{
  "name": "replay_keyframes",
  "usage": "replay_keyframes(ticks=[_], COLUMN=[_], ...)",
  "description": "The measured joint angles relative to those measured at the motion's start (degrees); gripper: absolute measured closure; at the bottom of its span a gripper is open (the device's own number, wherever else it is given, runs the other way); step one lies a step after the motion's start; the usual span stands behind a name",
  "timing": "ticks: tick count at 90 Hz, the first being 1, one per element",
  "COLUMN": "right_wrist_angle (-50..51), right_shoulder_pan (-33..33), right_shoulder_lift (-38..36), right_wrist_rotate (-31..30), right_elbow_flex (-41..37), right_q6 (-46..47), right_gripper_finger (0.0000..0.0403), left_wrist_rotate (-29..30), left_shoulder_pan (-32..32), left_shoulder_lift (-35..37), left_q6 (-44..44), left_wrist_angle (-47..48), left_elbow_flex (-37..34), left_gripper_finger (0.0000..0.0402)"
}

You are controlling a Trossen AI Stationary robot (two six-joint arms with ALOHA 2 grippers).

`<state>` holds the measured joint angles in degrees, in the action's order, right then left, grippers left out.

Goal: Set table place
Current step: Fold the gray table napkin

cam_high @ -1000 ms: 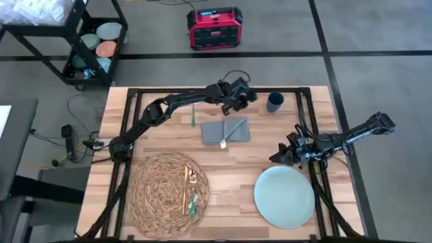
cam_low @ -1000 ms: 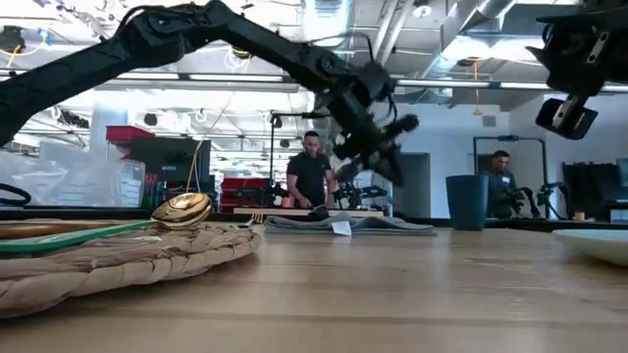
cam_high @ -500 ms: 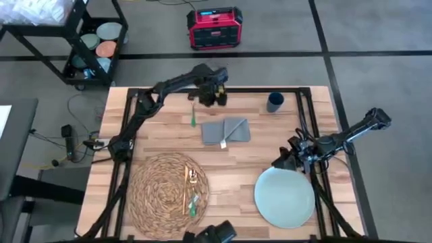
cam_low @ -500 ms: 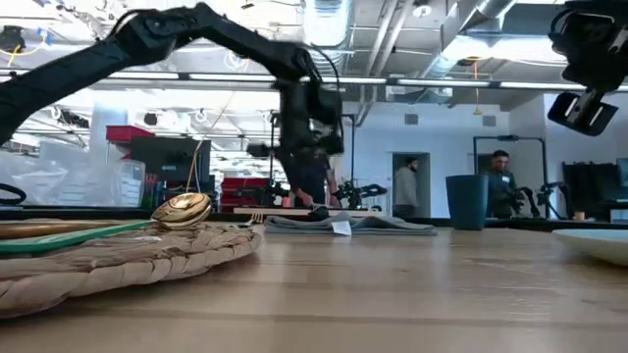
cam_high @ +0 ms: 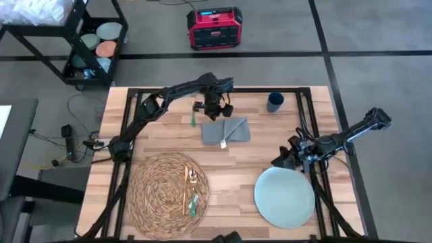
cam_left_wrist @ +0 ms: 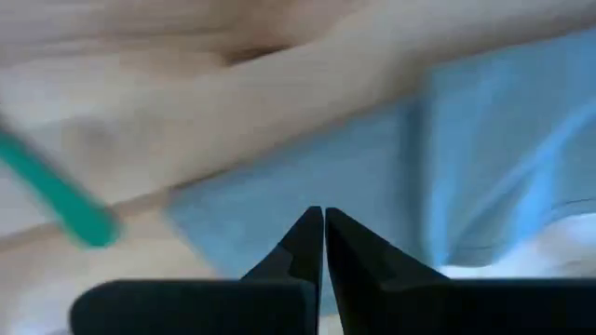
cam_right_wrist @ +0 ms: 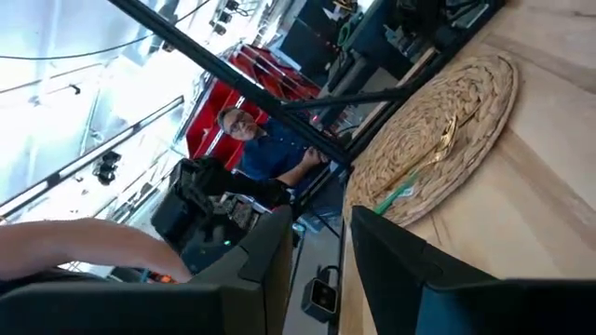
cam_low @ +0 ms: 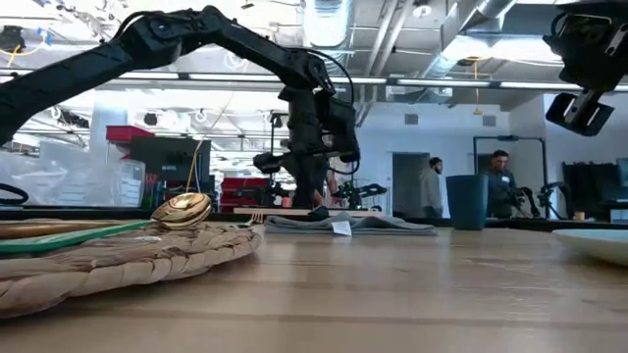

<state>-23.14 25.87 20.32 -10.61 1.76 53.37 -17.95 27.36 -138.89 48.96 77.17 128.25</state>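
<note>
Overhead, left end effector (cam_high: 214, 111) pinched closed, empty, above grey napkin (cam_high: 226, 130) far edge.

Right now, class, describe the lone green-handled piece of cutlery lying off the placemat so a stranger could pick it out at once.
Start at the table and go to its far half, where the grey napkin lies. Just beside the napkin, on the side toward the left arm's base, a slim green-handled utensil rests alone on bare wood, near the left gripper. Unlike the other cutlery, it is not on the woven placemat.
</note>
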Motion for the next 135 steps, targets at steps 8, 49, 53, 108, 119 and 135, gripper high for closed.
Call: replay_keyframes(ticks=[8, 49, 53, 108, 119, 135], right_wrist_angle=[0.0, -0.22, -0.28, -0.44, -0.29, 0.07], right_shoulder_pan=[0.0, 4.19, 4.88, 10.0, 9.99, 10.03], right_shoulder_lift=[0.0, 0.0, -0.02, -0.02, -0.01, -0.02], right_wrist_rotate=[0.0, -0.02, -0.04, -3.03, -3.24, -4.54], right_elbow_flex=[0.0, 0.0, 0.0, 0.0, 0.0, 0.0], right_q6=[-0.75, -0.9, -0.9, -1.21, -1.21, -1.02], right_gripper_finger=[0.0301, 0.0301, 0.0301, 0.0301, 0.0301, 0.0301], left_wrist_rotate=[-1.54, 0.33, 1.91, 7.46, 7.36, 5.61], left_shoulder_pan=[-0.97, -3.37, -2.69, -4.02, -4.9, -5.29], left_shoulder_lift=[-0.01, -2.48, -2.0, -1.86, -3.32, -4.19], left_q6=[3.83, 16.91, 16.59, 0.05, -2.76, -4.7], left_wrist_angle=[-3.91, -14.88, -13.45, 2.18, 3.17, 3.92], left_elbow_flex=[0.0, 0.71, 1.74, 0.99, 0.45, -3.89], left_gripper_finger=[0.0401, 0.0401, 0.0401, 0.0401, 0.0401, 0.0401])
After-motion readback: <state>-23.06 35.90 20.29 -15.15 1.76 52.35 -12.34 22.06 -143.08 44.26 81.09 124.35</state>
